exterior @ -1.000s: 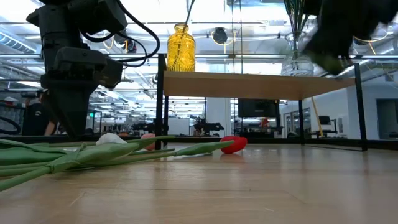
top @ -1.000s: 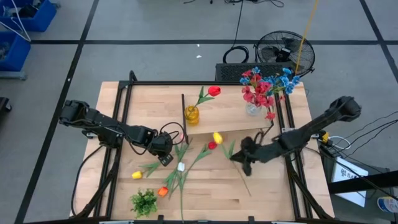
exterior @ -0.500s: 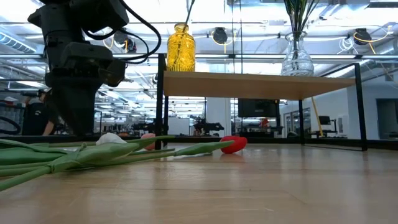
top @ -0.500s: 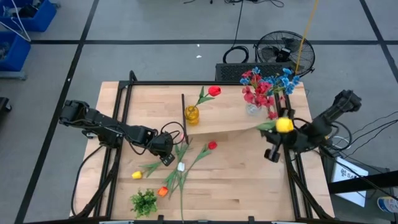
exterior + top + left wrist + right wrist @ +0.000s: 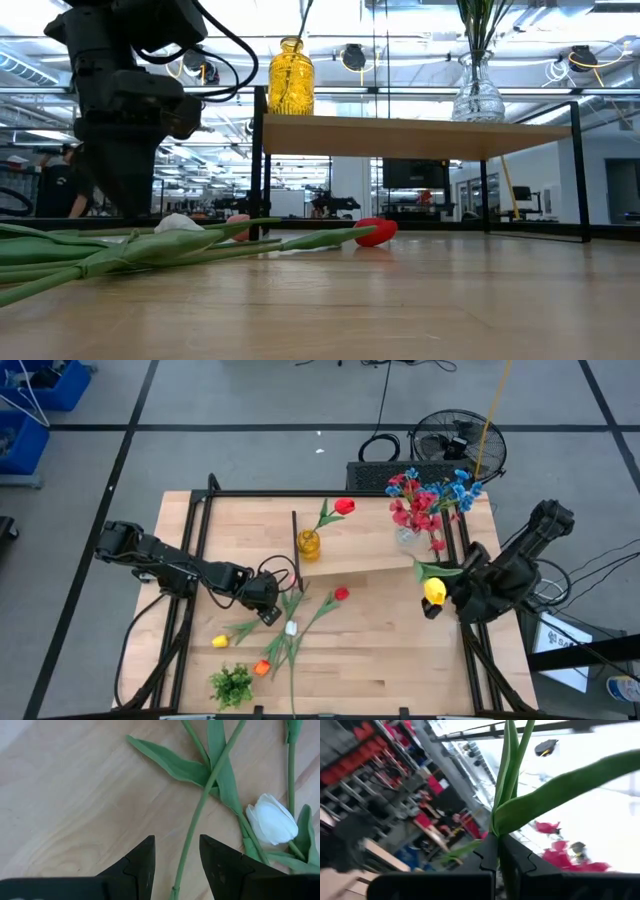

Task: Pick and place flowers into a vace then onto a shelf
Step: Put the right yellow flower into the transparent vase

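My right gripper (image 5: 452,588) is raised near the table's right edge, in front of the shelf's (image 5: 365,553) right end, and shut on a yellow tulip (image 5: 434,590). My left gripper (image 5: 268,614) hangs open over the flowers on the table. Its fingers stand on either side of a green stem (image 5: 192,827), beside a white tulip (image 5: 272,820). A red tulip (image 5: 341,594), a yellow tulip (image 5: 220,642) and an orange tulip (image 5: 262,668) also lie flat on the tabletop. On the shelf, a yellow vase (image 5: 308,544) holds a red tulip (image 5: 344,506), and a clear vase (image 5: 407,535) holds red and blue sprays. My right gripper pinches the yellow tulip's green stem (image 5: 496,831) between its two fingers (image 5: 487,854), where long leaves (image 5: 555,792) branch off. The tulip is lifted clear of the table. Its bloom and a leaf (image 5: 436,568) stick out from the gripper toward the table's left.
The shelf's thin black legs (image 5: 258,165) stand on the table behind the flower pile. A short green leafy clump (image 5: 232,683) sits near the near edge. Bare tabletop (image 5: 400,660) lies between the pile and my right arm. A fan (image 5: 458,448) stands beyond the far edge.
My right gripper has taken the yellow tulip up off the middle of the table and carried it up and toward the right edge, turning as it went. It has left the low view. The bloom then swung down and toward the table's left of the gripper.
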You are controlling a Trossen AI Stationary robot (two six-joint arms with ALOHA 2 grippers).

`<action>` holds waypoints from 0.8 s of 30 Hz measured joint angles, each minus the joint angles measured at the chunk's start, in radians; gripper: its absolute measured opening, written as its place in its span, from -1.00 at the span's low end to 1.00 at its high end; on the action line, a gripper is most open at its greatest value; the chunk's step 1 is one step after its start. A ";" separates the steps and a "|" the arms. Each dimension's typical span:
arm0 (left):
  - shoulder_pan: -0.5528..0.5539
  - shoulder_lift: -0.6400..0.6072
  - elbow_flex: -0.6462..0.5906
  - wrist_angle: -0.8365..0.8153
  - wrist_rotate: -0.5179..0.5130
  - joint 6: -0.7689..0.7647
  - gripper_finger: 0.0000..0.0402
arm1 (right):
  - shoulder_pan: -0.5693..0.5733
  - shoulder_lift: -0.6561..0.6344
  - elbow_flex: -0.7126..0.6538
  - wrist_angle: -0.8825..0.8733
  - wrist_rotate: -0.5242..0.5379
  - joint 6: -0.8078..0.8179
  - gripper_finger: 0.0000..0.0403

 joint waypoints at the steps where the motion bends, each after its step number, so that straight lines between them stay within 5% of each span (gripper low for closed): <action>1: 0.000 0.000 0.000 0.000 -0.007 0.000 -0.22 | 0.004 0.000 0.000 0.020 0.005 -0.051 -1.00; 10: 0.000 0.000 0.000 0.001 -0.012 -0.003 -0.22 | 0.009 -0.002 0.000 0.046 0.060 -0.321 -1.00; 24: 0.000 0.000 0.000 0.002 -0.012 -0.003 -0.22 | 0.009 -0.030 0.000 0.068 0.119 -0.358 -1.00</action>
